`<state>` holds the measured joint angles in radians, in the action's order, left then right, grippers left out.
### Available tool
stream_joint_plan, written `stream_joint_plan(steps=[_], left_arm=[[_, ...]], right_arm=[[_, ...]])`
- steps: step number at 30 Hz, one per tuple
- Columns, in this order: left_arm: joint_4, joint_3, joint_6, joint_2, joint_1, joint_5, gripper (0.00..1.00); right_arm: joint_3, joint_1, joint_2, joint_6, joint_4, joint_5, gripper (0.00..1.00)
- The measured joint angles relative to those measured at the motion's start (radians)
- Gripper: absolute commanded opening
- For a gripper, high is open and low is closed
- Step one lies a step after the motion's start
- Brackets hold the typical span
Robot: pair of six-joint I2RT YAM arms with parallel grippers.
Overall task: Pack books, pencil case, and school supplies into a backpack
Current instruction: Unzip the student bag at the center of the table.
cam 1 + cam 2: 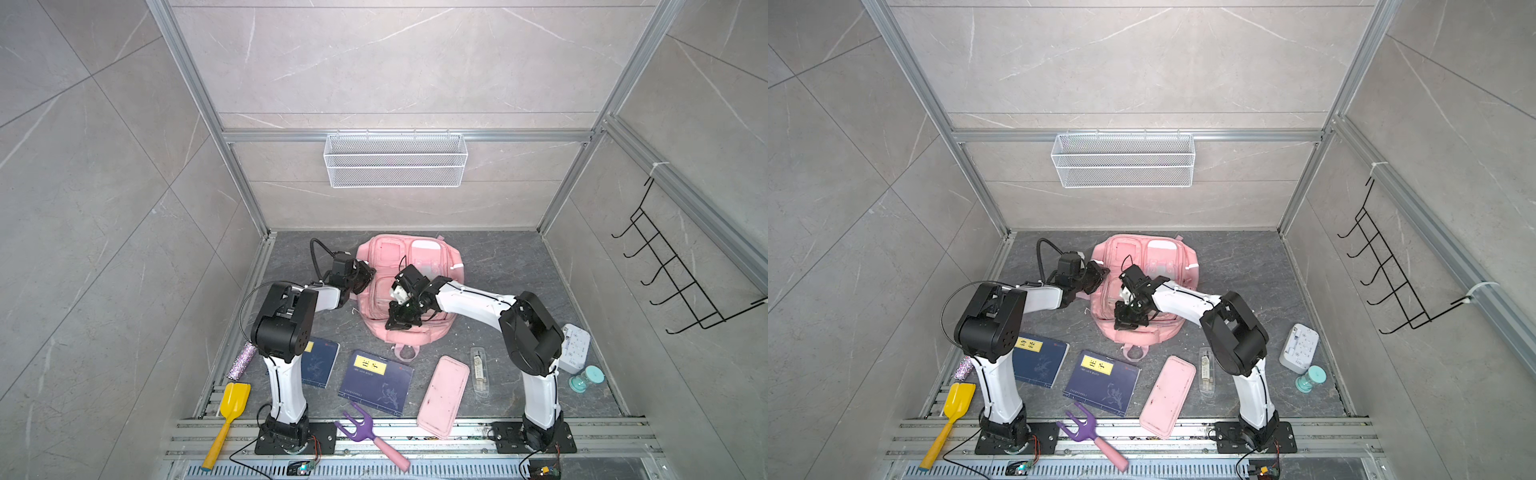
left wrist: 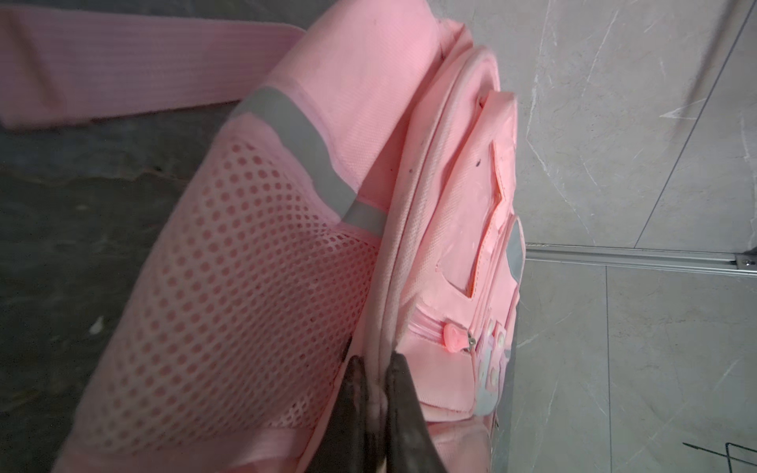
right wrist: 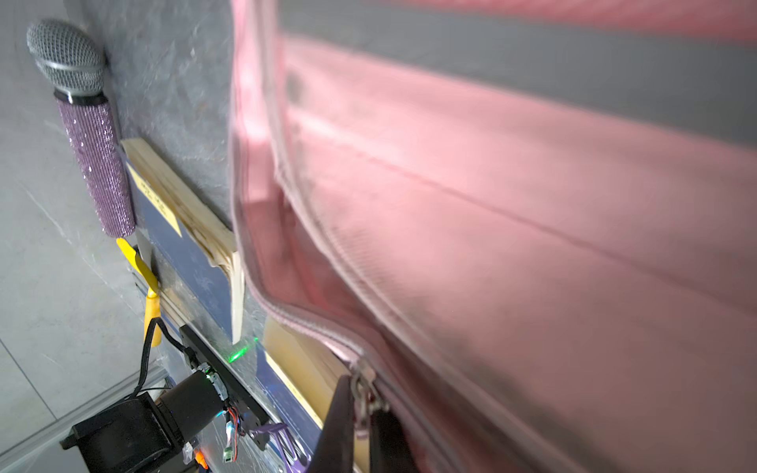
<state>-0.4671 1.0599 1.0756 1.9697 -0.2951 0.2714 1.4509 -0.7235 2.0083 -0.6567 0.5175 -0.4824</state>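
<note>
The pale pink backpack [image 1: 382, 253] [image 1: 1121, 249] lies flat on the dark floor at the back, its top loop toward the front. My left gripper [image 1: 369, 276] [image 2: 379, 385] is shut on the piped seam at the backpack's left side, next to the mesh pocket. My right gripper [image 1: 397, 324] [image 3: 362, 403] is shut on a metal zipper pull near the backpack's front end, where the zip gapes a little. Two navy books [image 1: 318, 363] [image 1: 376, 382], the pink pencil case [image 1: 442, 395] and the clear packet of school supplies [image 1: 480, 370] lie in front of the backpack.
A purple fork [image 1: 365, 432], a yellow shovel [image 1: 230, 411] and a glittery microphone [image 1: 242, 360] lie at the front left. A white boxy device [image 1: 575, 347] and a teal hourglass [image 1: 586, 379] sit by the right arm. A wire basket [image 1: 395, 160] hangs on the back wall.
</note>
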Motion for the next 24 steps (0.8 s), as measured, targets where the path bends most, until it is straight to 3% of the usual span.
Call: stream_joint_plan(steps=[6,12,24], left_arm=[[-0.082,-0.062,0.062,-0.015,0.007,-0.026,0.05],[-0.122,-0.069,0.106,-0.014,-0.045,-0.062,0.07],[-0.17,-0.052,0.152,0.019,-0.111,-0.082,0.05]], right_arm=[[-0.019,0.094,-0.036,0.09,0.072,0.031,0.0],[-0.019,0.153,-0.076,0.186,0.171,0.069,0.0],[-0.203,0.055,-0.166,0.159,0.119,0.066,0.0]])
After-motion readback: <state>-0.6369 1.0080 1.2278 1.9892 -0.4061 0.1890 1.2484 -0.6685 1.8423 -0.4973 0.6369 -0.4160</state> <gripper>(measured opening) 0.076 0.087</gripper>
